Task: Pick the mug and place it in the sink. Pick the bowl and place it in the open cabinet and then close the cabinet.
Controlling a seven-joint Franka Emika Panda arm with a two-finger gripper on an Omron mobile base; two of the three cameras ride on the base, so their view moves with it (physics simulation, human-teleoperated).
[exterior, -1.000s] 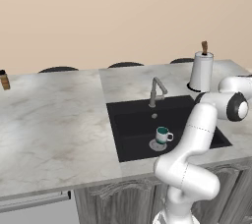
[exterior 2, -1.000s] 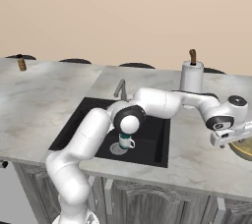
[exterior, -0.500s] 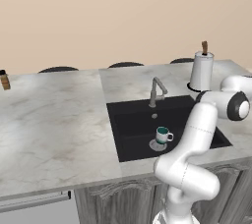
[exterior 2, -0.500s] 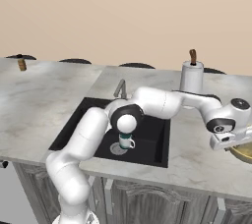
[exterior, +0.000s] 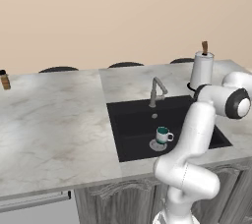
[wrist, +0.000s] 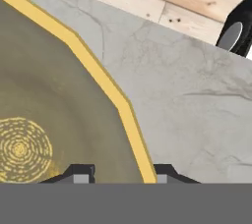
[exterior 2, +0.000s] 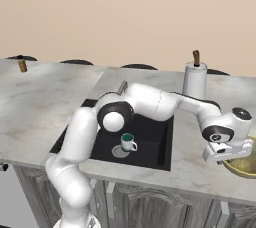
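While the two dark fingertips rise at the bottom of the hand view, the bowl's yellow rim runs down between them, one tip inside the bowl and the other outside over the marble counter. The jaws straddle that rim widely, open around the bowl's edge as far as the picture shows. Inside the bowl, a pale ring pattern sits left of the tips. From the right base view, the gripper sits at the left edge of the bowl, at the counter's right end. Farther left, the mug stands upright in the black sink, beside the round drain. Behind the sink stand the faucet and a white canister.
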